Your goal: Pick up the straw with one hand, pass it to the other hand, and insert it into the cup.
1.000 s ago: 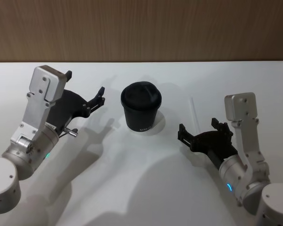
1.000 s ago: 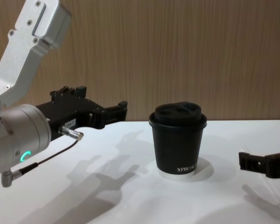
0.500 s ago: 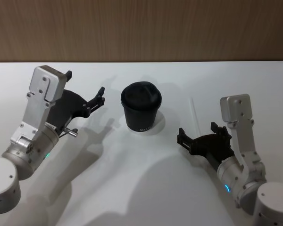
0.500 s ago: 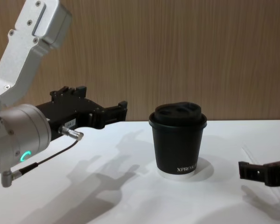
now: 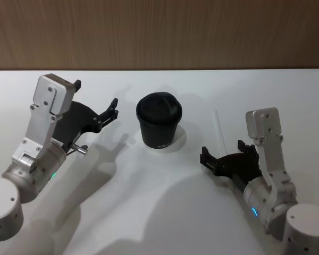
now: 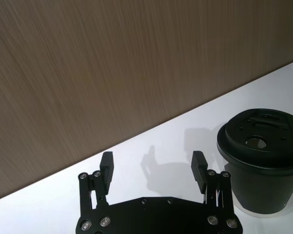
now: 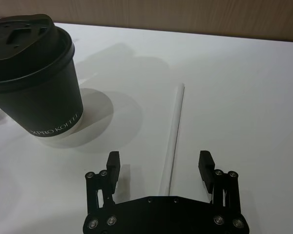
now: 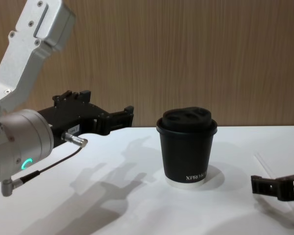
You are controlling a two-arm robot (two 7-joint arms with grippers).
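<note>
My right pincer (image 5: 223,153), spread at lower right, should gently pinch the likely light, slick straw (image 5: 219,126) mid-length; my left pincer (image 5: 96,93) hovers spread, upper left.

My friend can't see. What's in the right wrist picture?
The open right claw is lined up over the near end of a white straw that lies flat on a white table. A black cup with a lid stands nearby, apart from the straw.
</note>
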